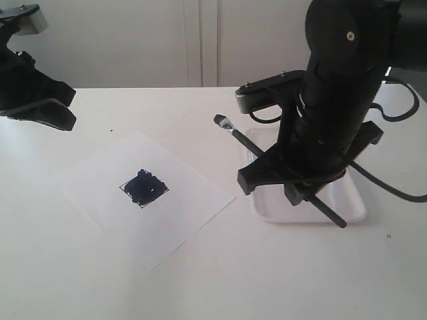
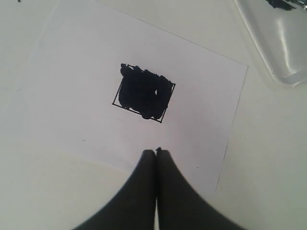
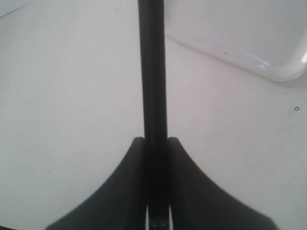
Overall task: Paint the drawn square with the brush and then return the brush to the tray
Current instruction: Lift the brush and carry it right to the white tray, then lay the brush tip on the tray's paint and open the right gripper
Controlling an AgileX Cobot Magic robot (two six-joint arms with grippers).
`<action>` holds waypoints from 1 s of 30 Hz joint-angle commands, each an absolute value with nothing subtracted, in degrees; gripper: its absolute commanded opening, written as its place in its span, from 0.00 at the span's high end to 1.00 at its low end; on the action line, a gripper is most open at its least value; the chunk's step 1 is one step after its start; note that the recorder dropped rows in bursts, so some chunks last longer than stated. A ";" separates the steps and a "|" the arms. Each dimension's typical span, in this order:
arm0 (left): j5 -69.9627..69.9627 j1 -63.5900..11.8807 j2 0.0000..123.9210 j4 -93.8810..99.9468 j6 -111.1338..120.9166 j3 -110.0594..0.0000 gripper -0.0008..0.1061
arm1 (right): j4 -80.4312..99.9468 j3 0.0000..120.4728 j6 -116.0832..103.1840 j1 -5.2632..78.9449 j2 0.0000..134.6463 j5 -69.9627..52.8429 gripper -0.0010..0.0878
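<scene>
Crosswise, brush (image 1: 249, 143) in right claw (image 3: 156, 142) overhangs tray (image 1: 354, 214) rim; square (image 1: 143, 187) painted.

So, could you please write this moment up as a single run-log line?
drawn square: painted dark | brush: clamped in right gripper, by tray | left gripper: shut, empty | pending: release brush into tray

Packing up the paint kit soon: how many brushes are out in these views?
1. The brush is clamped in the right gripper, slanting across the tray in the exterior view. That arm hides part of the tray, so another may be hidden.
</scene>
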State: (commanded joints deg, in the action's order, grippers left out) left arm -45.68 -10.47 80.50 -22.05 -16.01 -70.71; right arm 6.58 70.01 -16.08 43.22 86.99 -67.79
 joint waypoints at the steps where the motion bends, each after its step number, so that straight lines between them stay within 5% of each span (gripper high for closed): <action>1: -46.04 -10.47 80.25 -22.10 -16.01 -70.71 0.99 | 6.58 69.43 -17.07 43.22 86.66 -67.79 0.99; 30: -47.70 -10.47 80.02 -20.06 -16.88 -70.71 0.99 | 8.56 41.39 -35.06 37.76 80.16 -41.57 0.99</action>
State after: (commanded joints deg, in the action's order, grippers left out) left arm -47.70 -10.47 80.02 -20.06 -16.88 -70.71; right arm 8.56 41.39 -35.06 37.76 80.16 -41.57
